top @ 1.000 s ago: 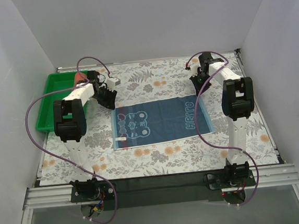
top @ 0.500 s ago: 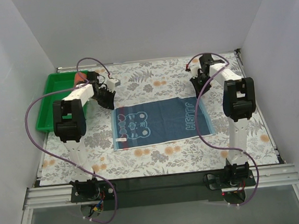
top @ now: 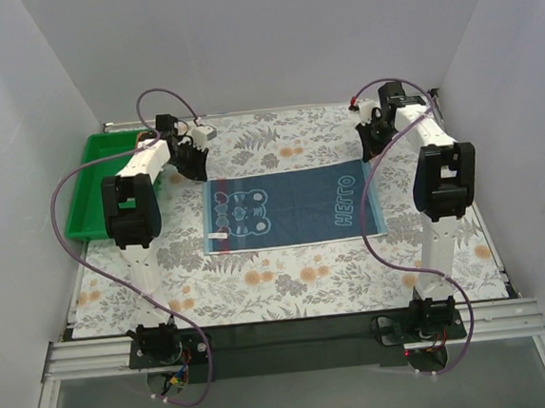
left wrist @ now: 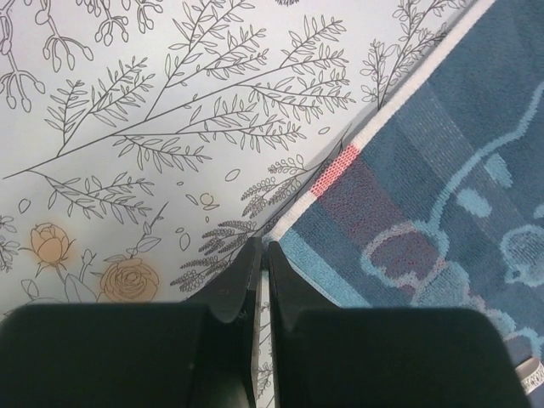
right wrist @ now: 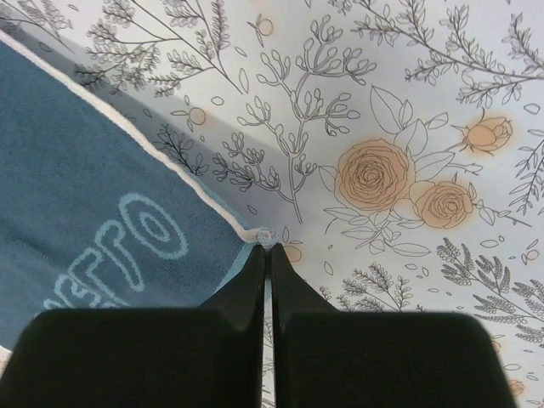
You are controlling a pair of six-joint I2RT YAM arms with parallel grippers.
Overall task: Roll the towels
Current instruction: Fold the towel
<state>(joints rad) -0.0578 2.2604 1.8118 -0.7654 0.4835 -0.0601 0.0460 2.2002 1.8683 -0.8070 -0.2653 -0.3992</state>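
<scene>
Left arm [top: 145,160], right arm [top: 424,132] stretched forward, wrists low; both jaws pinched closed.

My left gripper [left wrist: 263,252] has its jaws pressed together on the corner of the blue towel [left wrist: 425,195], which lies across the flowered tablecloth [left wrist: 127,110].

Site type: robot lab, test cell. Evid.: bench [top: 290,293] w/ printed floral cover, boxed in on 3 sides by plain white walls [top: 268,42]. Bare alu. frame rail [top: 76,360] along near edge. 2 robot arms bolted there, left arm [top: 130,216] & right arm [top: 443,184]. Loose purple cables [top: 72,183] looped arm to base. Green plastic tray [top: 98,171] at far left.
</scene>
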